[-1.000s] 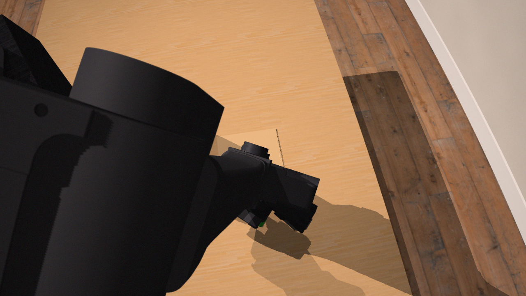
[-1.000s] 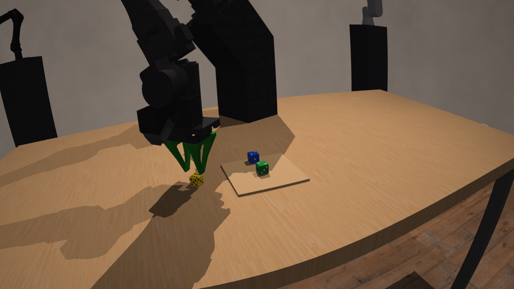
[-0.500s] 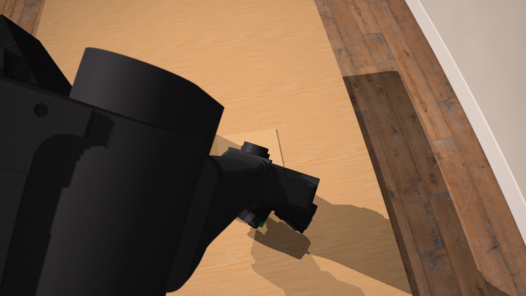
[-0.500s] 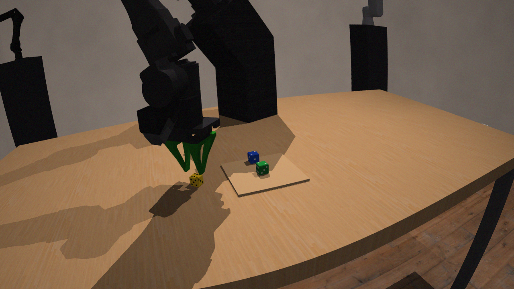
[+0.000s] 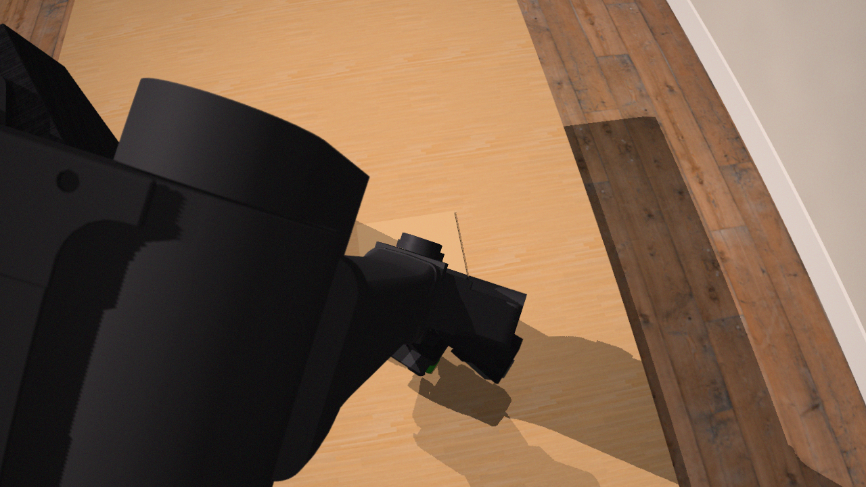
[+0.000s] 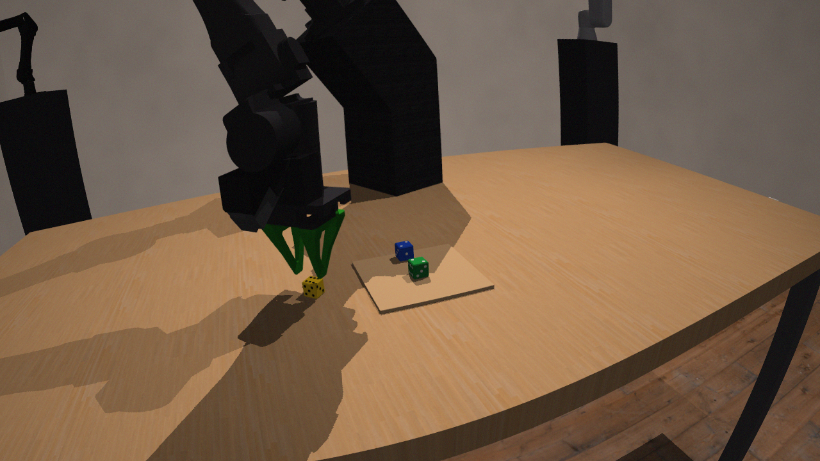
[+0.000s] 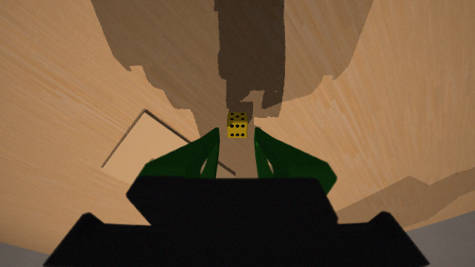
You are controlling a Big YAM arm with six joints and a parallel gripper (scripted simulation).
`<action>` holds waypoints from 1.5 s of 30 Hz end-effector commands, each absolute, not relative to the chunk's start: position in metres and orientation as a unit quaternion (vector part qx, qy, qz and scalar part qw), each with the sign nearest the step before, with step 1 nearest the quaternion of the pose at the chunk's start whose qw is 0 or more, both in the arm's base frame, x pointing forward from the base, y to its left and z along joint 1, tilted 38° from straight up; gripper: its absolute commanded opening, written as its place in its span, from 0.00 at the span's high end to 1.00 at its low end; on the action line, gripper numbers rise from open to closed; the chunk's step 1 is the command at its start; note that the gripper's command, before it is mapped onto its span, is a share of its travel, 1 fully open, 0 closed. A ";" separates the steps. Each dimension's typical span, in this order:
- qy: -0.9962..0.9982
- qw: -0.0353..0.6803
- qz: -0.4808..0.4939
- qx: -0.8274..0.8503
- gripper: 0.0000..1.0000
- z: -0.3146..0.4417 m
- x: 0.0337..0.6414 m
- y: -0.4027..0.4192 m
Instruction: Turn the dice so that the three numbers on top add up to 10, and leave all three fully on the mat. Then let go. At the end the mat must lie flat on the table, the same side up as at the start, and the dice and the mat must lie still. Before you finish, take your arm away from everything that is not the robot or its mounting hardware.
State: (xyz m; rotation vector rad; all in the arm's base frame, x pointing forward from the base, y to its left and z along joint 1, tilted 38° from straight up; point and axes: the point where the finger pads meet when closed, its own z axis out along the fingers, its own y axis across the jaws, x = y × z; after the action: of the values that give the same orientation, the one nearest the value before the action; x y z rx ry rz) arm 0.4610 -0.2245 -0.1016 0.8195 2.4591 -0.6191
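Dice: yellow cube [image 6: 312, 287] [image 7: 237, 126], black-pipped, on wood-grained table [image 5: 460, 121] [image 6: 573, 229] [image 7: 67, 74], off the mat; blue [image 6: 404, 250] and green [image 6: 418, 268] cubes, white-pipped, on thin square mat [image 5: 444, 233] [image 6: 430, 292] [image 7: 137, 148], exterior view only. Green openwork jaws [image 6: 310, 274]: parted, released, above yellow cube.

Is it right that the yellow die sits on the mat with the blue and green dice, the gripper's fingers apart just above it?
Not quite: the yellow die sits on the table, beside the mat, as the exterior view shows. The rest holds.
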 end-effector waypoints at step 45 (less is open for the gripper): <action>0.897 0.237 -0.227 0.296 0.66 -0.108 0.461 -0.231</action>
State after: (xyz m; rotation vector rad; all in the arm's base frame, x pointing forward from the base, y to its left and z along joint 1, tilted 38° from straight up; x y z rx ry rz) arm 0.4588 -0.2251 -0.1069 0.8219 2.4664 -0.6197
